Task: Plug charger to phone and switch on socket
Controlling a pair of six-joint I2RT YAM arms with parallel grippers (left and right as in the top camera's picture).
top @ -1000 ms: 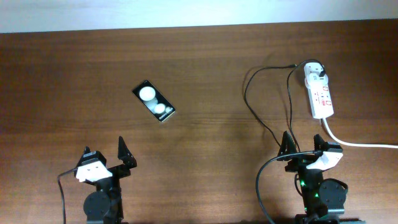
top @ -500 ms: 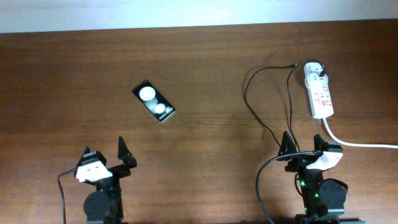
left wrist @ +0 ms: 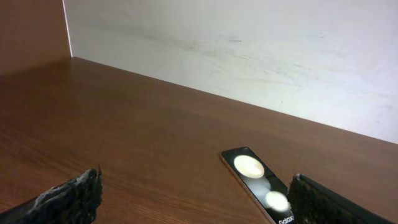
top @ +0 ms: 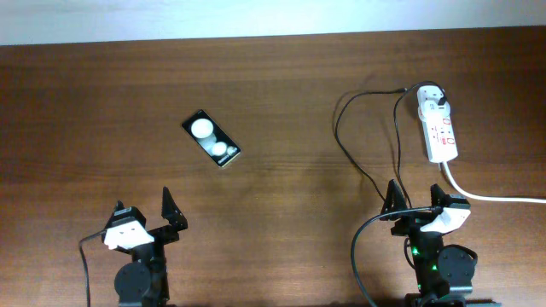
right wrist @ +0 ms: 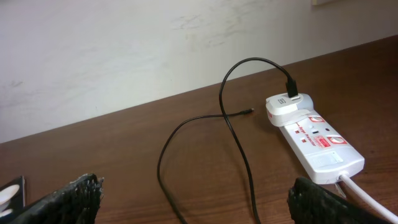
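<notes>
The black phone (top: 211, 139) lies face up at the left middle of the table, also in the left wrist view (left wrist: 261, 183). The white socket strip (top: 438, 126) lies at the right, its white adapter (right wrist: 288, 104) plugged in at the far end. The black charger cable (top: 365, 136) loops from the adapter toward the right arm; its plug tip (right wrist: 249, 111) rests on the table. My left gripper (top: 145, 213) is open and empty near the front edge, well short of the phone. My right gripper (top: 416, 200) is open and empty, the cable loop (right wrist: 205, 155) between its fingers' line of sight.
The thick white cord (top: 495, 196) runs from the socket strip off the right edge. A pale wall (right wrist: 155, 43) stands behind the table's far edge.
</notes>
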